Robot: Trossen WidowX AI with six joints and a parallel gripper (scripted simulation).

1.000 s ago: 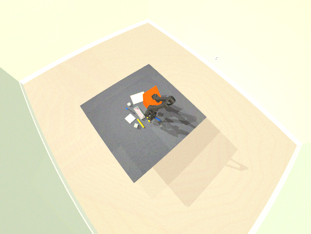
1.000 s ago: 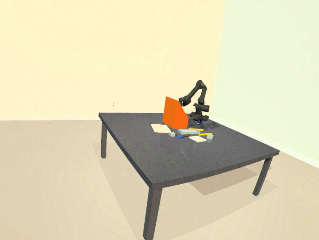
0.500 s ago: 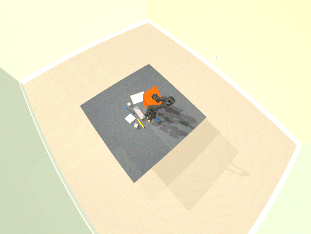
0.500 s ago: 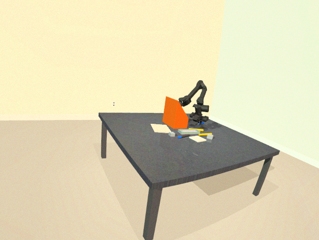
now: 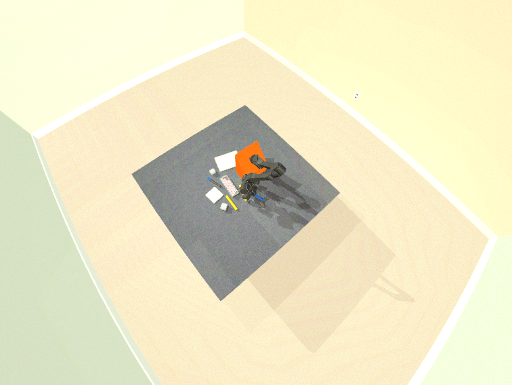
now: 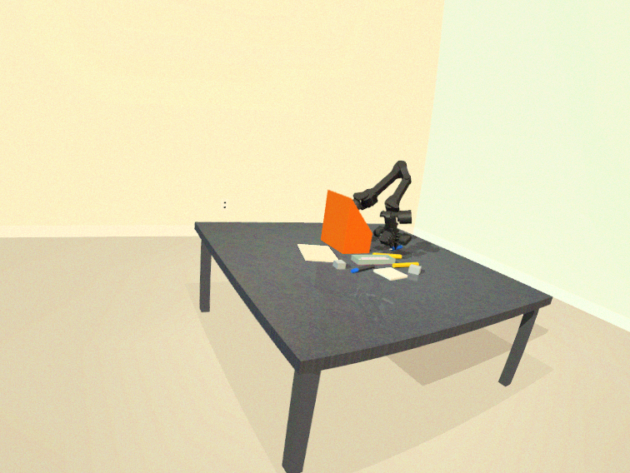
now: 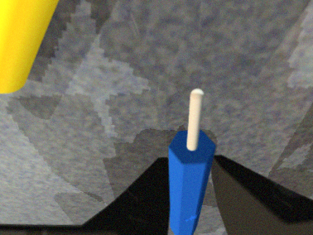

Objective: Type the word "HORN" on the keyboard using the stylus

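The blue stylus [image 5: 259, 197] [image 6: 398, 247] [image 7: 188, 182] has a thin pale tip. My gripper [image 6: 393, 245] [image 7: 190, 165] is shut on it, with one black finger on each side, and the pale tip points away from the fingers in the wrist view. The keyboard [image 5: 229, 186] [image 6: 374, 259] has a pale green case with white and pink keys and lies beside the gripper, to its left in the top view. The keyboard is not in the wrist view, and the stylus tip is over the dark desk there. The arm hides part of the stylus in the top view.
A yellow stick [image 5: 246, 199] [image 6: 387, 255] [image 7: 22, 37] lies between keyboard and gripper. Another yellow stick [image 5: 231, 203] [image 6: 406, 265], a black-and-blue pen [image 5: 213, 181] [image 6: 362, 269], two pale cubes and two white pads lie around the keyboard. A tall orange block [image 5: 248, 157] [image 6: 346, 226] stands beside the arm.
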